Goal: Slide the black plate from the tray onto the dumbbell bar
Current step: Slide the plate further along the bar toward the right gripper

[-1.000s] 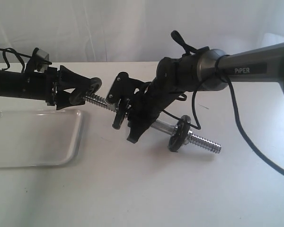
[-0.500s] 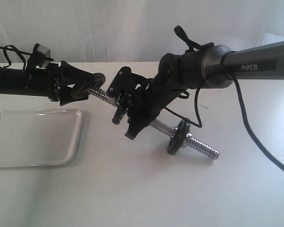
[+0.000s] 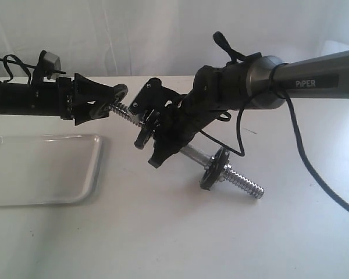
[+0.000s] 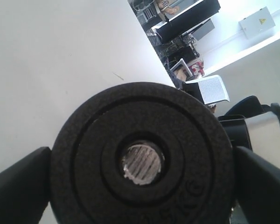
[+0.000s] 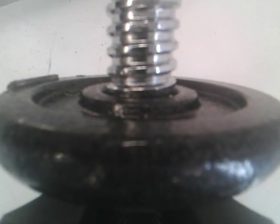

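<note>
My left gripper (image 3: 112,100) is open around the black plate (image 3: 119,95) at the bar's left threaded end. In the left wrist view the plate (image 4: 142,158) fills the frame between both fingers (image 4: 18,189). The dumbbell bar's end face (image 4: 142,163) shows inside the plate's centre hole. My right gripper (image 3: 157,139) is shut on the dumbbell bar (image 3: 193,156) toward its left end and holds it tilted above the table. A second black disc (image 3: 215,167) sits on the bar's left part, close up in the right wrist view (image 5: 140,140), hiding the jaws there.
The white tray (image 3: 41,168) lies at the left with nothing in it. The bar's right threaded end (image 3: 244,184) points down toward the white table (image 3: 180,232). A black cable (image 3: 302,157) hangs from the right arm.
The left gripper has moved up with the plate at the bar's left end. The right gripper has risen slightly, tilting the bar so its right end sinks.
</note>
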You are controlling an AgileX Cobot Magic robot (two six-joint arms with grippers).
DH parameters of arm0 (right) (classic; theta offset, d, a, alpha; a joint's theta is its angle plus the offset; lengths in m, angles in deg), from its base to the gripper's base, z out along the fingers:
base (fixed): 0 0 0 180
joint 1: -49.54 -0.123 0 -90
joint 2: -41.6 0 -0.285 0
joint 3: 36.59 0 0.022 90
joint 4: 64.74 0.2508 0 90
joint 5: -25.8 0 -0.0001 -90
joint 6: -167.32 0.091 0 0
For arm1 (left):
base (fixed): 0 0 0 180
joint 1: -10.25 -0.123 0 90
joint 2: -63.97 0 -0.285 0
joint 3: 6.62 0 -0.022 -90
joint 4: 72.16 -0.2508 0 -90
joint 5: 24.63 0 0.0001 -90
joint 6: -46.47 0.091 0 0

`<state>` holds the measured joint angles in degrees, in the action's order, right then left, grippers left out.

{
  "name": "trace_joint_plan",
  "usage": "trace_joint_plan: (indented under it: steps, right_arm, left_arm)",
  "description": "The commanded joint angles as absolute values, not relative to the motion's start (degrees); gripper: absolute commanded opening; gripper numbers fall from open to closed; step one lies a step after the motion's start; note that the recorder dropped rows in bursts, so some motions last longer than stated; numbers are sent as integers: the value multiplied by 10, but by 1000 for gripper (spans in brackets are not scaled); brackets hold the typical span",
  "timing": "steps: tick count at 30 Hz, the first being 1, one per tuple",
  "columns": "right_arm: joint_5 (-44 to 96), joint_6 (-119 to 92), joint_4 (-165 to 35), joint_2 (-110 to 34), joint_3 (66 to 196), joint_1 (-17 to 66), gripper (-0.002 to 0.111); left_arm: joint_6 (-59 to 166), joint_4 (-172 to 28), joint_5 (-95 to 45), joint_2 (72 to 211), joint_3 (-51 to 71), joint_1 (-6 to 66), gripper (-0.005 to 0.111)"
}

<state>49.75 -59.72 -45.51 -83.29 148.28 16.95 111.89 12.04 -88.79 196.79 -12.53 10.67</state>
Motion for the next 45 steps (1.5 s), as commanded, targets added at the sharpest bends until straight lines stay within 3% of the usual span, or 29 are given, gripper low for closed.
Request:
trace_joint_plan:
  steps: [1, 9, 28, 31, 35, 40, 43, 45]
  right_arm:
    - [394, -589, -408, -776, 1506, 170, 0]
    - [393, -589, -398, -776, 1506, 170, 0]
    - [400, -589, -398, -776, 1506, 170, 0]
    - [401, -592, -398, -776, 1506, 170, 0]
    - [402, -593, -398, -776, 1506, 169, 0]
    - [406, -595, -398, -776, 1506, 169, 0]
    - [406, -595, -398, -776, 1506, 169, 0]
    - [407, -595, -398, -776, 1506, 169, 0]
  left_arm:
    - [1146, 131, -946, 1963, -128, 121, 0]
    - [1180, 137, -919, 1963, -128, 157, 0]
    - [1199, 50, -932, 1963, -128, 156, 2]
    - [1199, 45, -932, 1963, -128, 156, 18]
    - [1199, 44, -934, 1963, -128, 156, 57]
    - [1198, 40, -935, 1963, -128, 156, 74]
    - [1198, 40, -933, 1963, -128, 156, 98]
    - [1196, 41, -932, 1963, -128, 156, 106]
